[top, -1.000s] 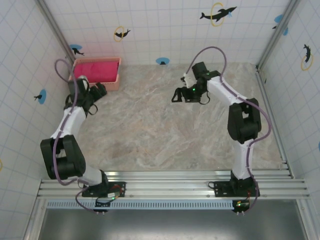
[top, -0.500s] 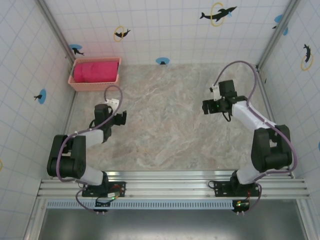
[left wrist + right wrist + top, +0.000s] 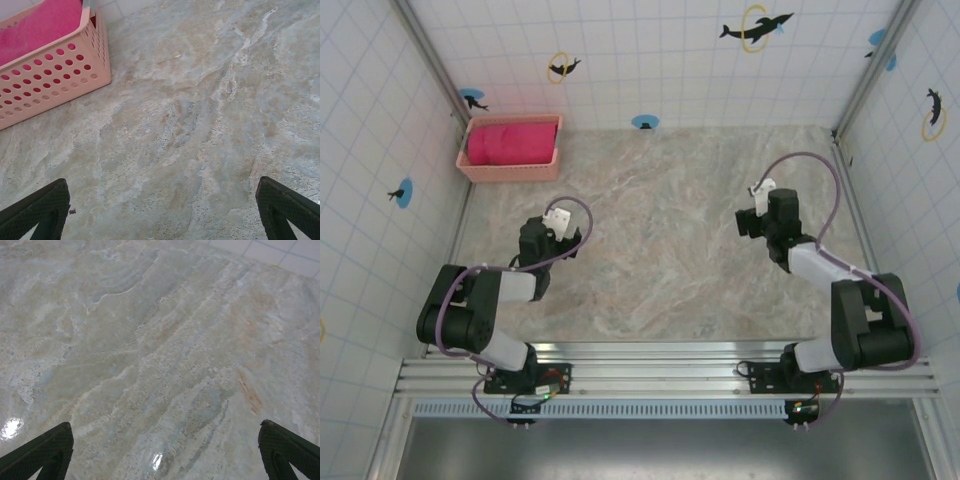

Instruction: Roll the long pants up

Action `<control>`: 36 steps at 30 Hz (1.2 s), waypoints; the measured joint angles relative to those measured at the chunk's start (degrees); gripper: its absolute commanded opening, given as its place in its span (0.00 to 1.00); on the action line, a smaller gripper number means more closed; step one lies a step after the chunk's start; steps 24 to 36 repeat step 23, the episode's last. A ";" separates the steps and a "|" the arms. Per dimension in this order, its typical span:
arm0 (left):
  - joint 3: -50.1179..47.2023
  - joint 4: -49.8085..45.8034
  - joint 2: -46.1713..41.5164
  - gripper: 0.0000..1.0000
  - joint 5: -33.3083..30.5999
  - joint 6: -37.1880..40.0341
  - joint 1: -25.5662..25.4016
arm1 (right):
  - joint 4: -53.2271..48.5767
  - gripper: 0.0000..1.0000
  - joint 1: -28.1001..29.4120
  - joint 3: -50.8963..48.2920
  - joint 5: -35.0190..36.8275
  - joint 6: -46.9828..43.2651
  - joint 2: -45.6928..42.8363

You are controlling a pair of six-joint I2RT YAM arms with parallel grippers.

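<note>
The long pants (image 3: 508, 142) are a rolled bundle of bright magenta-red cloth lying inside the pale pink lattice basket (image 3: 510, 174) at the table's back left corner. The left wrist view shows the pants (image 3: 42, 25) over the basket wall (image 3: 55, 82) at upper left. My left gripper (image 3: 557, 232) sits low over the bare table, well in front of the basket, open and holding nothing, its fingertips (image 3: 40, 207) far apart. My right gripper (image 3: 753, 218) hovers over the right side of the table, also open and holding nothing, its black fingertips (image 3: 290, 447) wide apart.
The marble-patterned tabletop (image 3: 660, 230) lies between the two arms. Tiled walls with dolphin stickers close in the back and both sides. A metal rail (image 3: 660, 365) carrying the arm bases runs along the near edge.
Both arms have drawn back toward their bases. The left gripper left the basket and swung toward the near edge and slightly right; the right gripper moved from the table's middle to the right.
</note>
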 measured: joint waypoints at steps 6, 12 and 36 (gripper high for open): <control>0.00 0.02 0.00 0.97 0.00 0.00 0.04 | 11.43 0.98 -2.56 -10.58 -0.31 1.46 -0.24; 0.00 0.02 0.00 0.98 0.02 0.00 0.04 | 25.90 0.99 -2.58 -13.51 -2.47 1.09 7.72; 0.11 0.00 0.00 0.98 0.24 0.00 0.28 | 29.73 0.99 -2.54 -13.73 -3.91 1.03 7.69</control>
